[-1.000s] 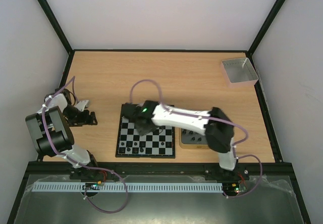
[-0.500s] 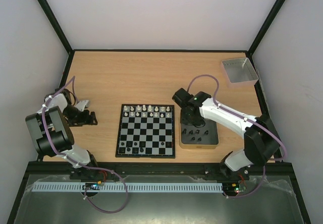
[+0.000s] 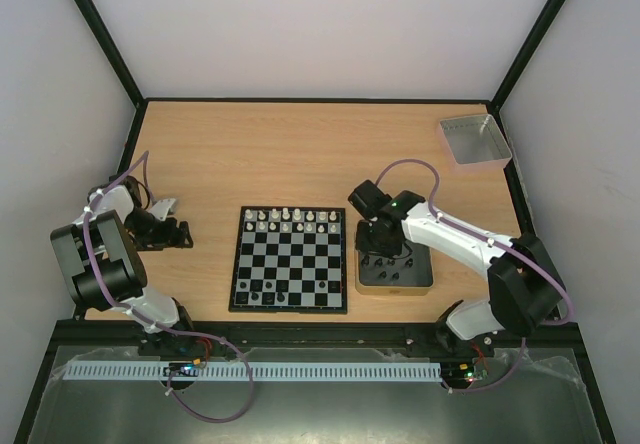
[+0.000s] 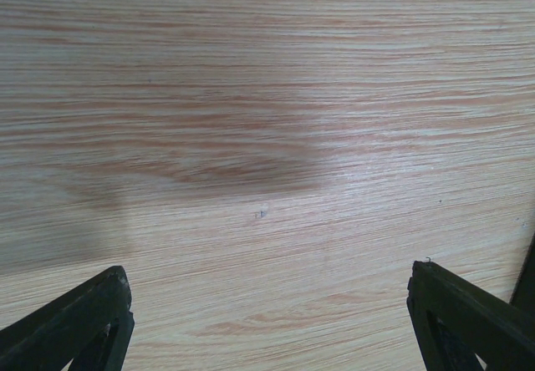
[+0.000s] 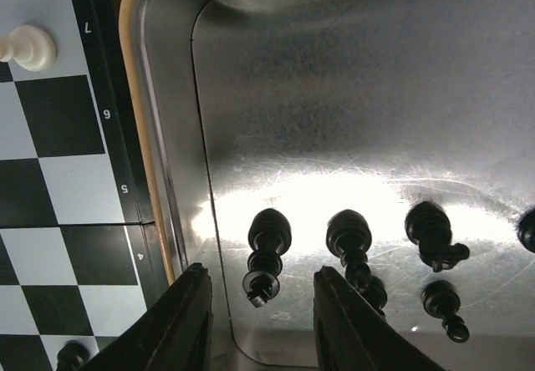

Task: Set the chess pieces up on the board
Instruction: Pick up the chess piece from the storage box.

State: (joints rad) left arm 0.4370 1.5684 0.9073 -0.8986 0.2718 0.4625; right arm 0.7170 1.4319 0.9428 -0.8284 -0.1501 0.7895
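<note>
Right gripper (image 5: 263, 321), right wrist view: jaws partly parted, nothing clasped. Black chess piece (image 5: 264, 258) just ahead between fingertips (lying or upright cannot be told), in metal tin (image 5: 276, 95); board (image 5: 50, 187) at hand's left. Closing to be centred on stem, neighbouring piece (image 5: 351, 246) spared. Top view: hand low over tin. Left wrist view: left gripper (image 4: 267, 329) spread wide, nothing held.
</note>
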